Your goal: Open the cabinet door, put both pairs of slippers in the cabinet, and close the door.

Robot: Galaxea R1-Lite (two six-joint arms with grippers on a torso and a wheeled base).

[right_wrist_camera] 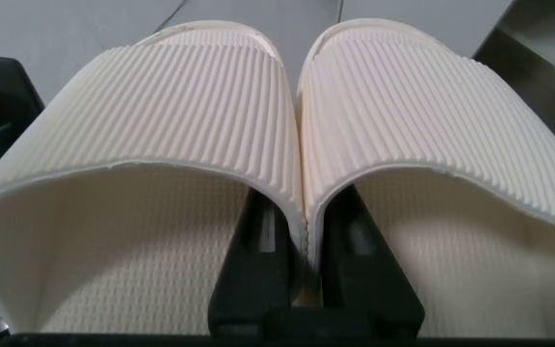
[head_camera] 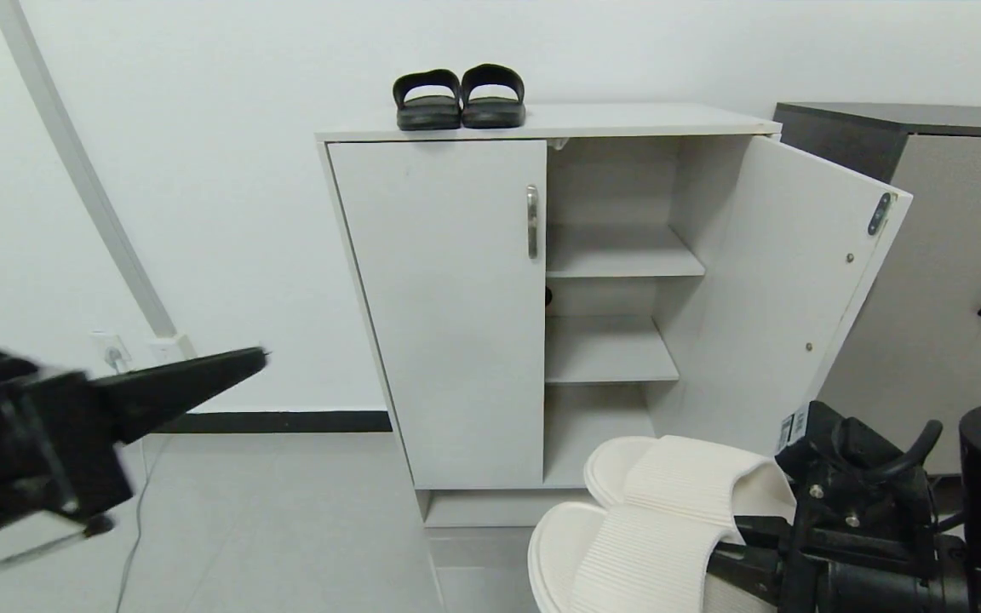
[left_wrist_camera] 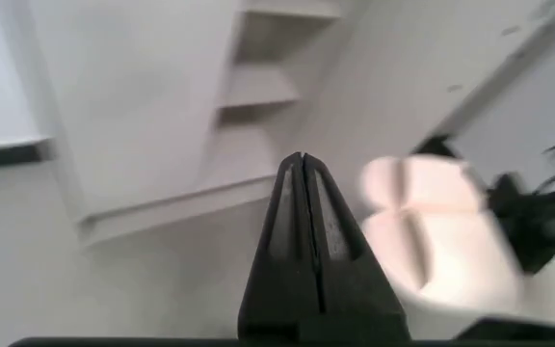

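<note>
Left pincer [left_wrist_camera: 303, 166] at frame centre, foreground, fingers pressed together. Beyond its tip: white cabinet [left_wrist_camera: 133, 106], one door closed, other door [left_wrist_camera: 422, 67] swung open, shelves [left_wrist_camera: 258, 87] showing between them. White slippers [left_wrist_camera: 432, 231], blurred, pair side by side, just beside pincer, before open door. Grey floor [left_wrist_camera: 56, 280] under cabinet.

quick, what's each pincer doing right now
Left pincer: closed, empty.
Right pincer: closed on the pair of white slippers.

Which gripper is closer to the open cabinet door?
Right. The right gripper, holding the white slippers, sits just before the open door; the left gripper hangs far off, past the closed door.
</note>
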